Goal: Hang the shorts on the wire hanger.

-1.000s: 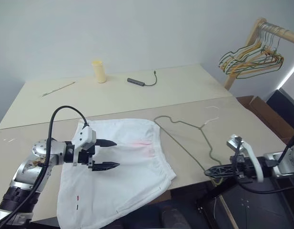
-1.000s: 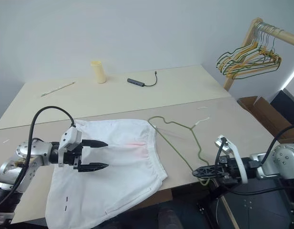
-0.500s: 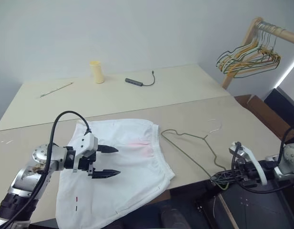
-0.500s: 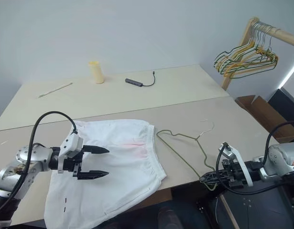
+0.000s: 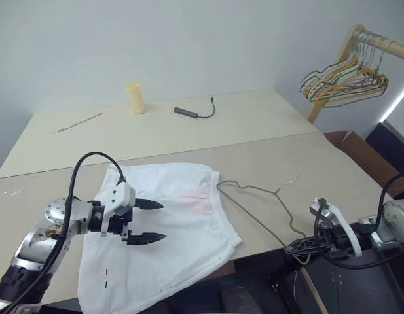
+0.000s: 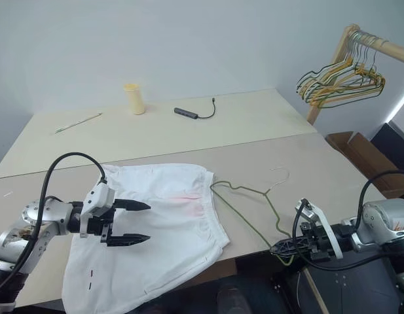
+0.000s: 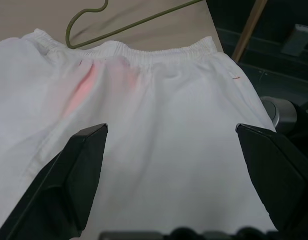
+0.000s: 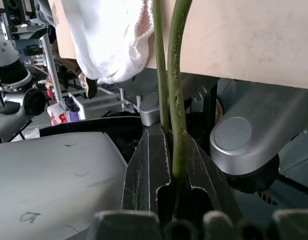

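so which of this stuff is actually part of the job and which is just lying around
Part of the job:
- shorts, flat on the table
- wire hanger, pinched in the shut right hand
- left hand, open over the shorts

Just lying about:
- yellow cup
- dark cable
- thin stick
- coloured hangers on the rack

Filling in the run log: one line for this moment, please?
left gripper: open, above shorts | right gripper: shut on hanger at table edge | shorts: flat, unhung

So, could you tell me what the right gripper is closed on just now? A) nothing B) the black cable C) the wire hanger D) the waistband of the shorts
C: the right gripper is shut on the wire hanger at the table's front edge.
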